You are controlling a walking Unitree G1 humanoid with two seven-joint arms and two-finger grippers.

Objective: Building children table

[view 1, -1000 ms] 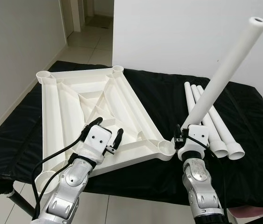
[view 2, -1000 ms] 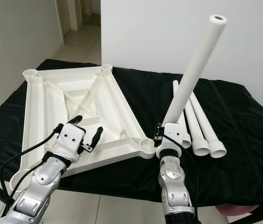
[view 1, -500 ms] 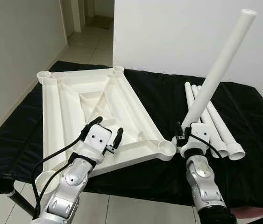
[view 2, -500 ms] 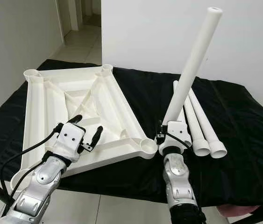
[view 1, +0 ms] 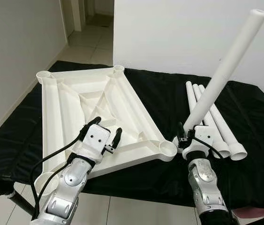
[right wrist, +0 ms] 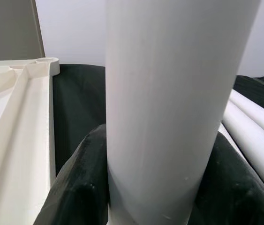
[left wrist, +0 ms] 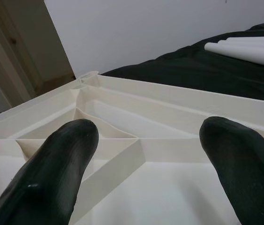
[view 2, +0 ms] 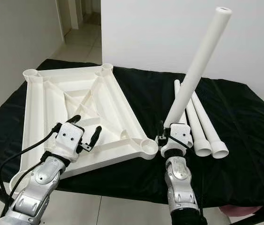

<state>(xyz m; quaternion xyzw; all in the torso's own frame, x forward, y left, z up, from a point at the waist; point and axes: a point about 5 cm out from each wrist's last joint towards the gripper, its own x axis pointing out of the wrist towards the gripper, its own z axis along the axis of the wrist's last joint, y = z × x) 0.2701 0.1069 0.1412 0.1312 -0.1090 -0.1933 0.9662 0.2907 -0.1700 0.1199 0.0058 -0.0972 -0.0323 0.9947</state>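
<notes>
A white plastic tabletop [view 1: 99, 110] lies upside down on the black-covered table [view 1: 169, 101], its ribs and round corner sockets facing up. My right gripper [view 1: 190, 135] is shut on a long white table leg [view 1: 223, 77] that stands tilted up and to the right. The leg's lower end is just right of the near corner socket [view 1: 168, 149]. My left gripper [view 1: 107, 131] is open above the tabletop's near edge, with nothing between its fingers [left wrist: 61, 159]. Three more white legs [view 1: 214, 126] lie side by side to the right.
A white wall [view 1: 183, 33] rises behind the table. An open doorway and tiled floor [view 1: 82, 44] lie at the back left. The black cloth reaches the table's near edge [view 1: 141, 187], with floor below.
The held leg has swung: it stood steeper half a second ago and now leans further right again. My right gripper has shifted slightly away from the near corner socket. The left arm has hardly moved.
</notes>
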